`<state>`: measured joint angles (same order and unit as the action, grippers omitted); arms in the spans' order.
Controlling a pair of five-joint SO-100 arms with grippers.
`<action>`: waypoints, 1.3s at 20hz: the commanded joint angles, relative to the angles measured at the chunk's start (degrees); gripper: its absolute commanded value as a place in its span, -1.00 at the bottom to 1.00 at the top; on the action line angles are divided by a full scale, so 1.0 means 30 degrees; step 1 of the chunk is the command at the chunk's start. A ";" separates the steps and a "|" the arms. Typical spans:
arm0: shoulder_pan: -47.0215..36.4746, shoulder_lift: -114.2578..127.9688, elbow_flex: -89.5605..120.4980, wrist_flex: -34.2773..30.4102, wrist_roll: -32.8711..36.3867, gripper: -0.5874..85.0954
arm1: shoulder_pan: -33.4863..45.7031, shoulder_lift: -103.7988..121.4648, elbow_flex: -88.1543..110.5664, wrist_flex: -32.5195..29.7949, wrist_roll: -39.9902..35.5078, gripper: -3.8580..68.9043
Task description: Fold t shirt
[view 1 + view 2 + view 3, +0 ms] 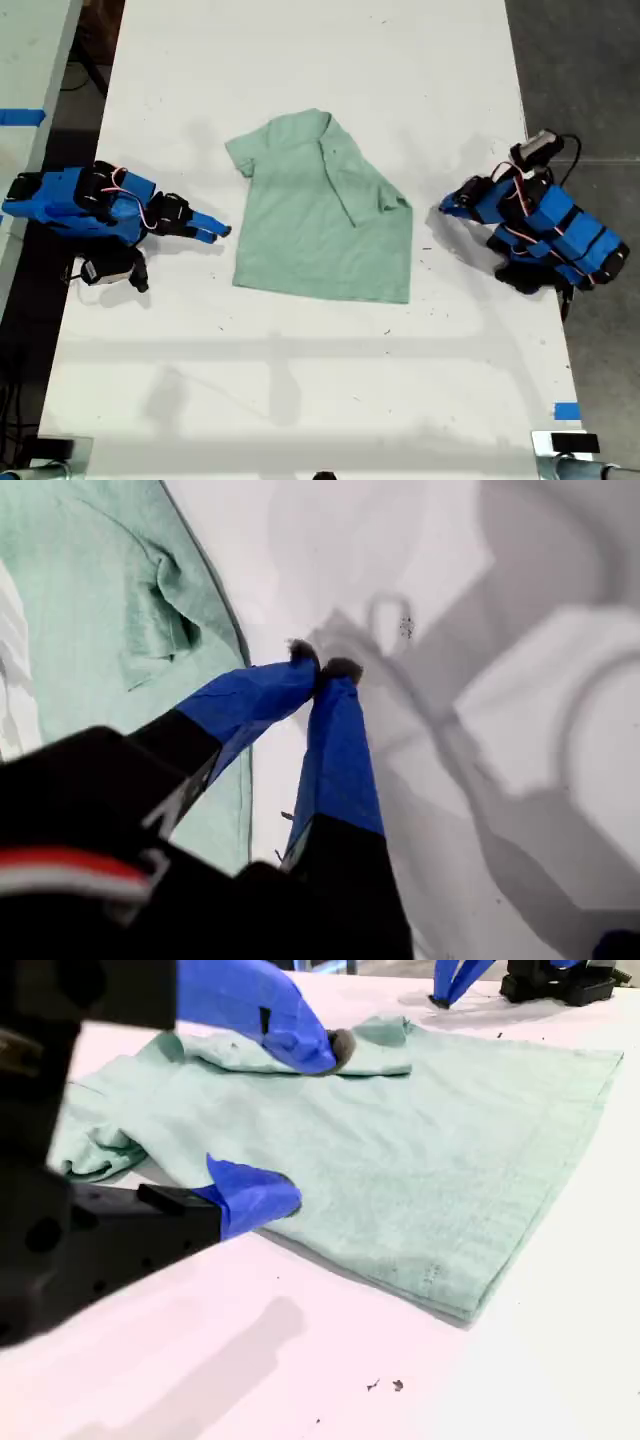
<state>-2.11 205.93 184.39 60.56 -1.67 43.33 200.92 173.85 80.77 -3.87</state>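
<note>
White rectangular table top (pixel 300 380): fills most of the exterior view and carries everything below.

Plain pale mint-green short-sleeved cloth t shirt (pixel 320 225): lies flat near the middle of the table, between the two arms. Its round neck points toward the top of the exterior view. The sleeve on the exterior view's right is folded inward over the body.

Blue-and-black first arm, my first gripper (pixel 445 207): on the exterior view's right, apart from the shirt's edge. The first wrist view shows its jaws pressed together at the tips (pixel 322 665), over bare table.

Blue-and-black second arm, my second gripper (pixel 218 232): on the exterior view's left, just beside the shirt's edge, jaws spread (pixel 312 1125).

Small blue tape strip (pixel 566 411): near the table's lower right corner in the exterior view.
</note>
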 commanded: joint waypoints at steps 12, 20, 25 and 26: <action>-0.0264 0.0146 0.0000 0.0000 0.0117 -0.55 | 0.0029 0.0146 0.0527 0.0029 0.0527 -0.83; -0.0264 0.0146 0.0000 0.0000 0.0117 -0.55 | -0.0088 0.0146 0.0527 0.0029 0.0381 -0.85; -0.0264 0.0146 0.0000 0.0000 0.0117 -0.55 | -0.0088 0.0146 0.0527 0.0029 0.0615 -0.85; -0.0264 0.0146 0.0000 0.0000 0.0117 -0.55 | 0.0029 0.0146 0.0527 0.0029 0.0586 -0.85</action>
<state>-2.11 205.93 184.39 60.56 -1.67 43.33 200.92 173.85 80.77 -2.90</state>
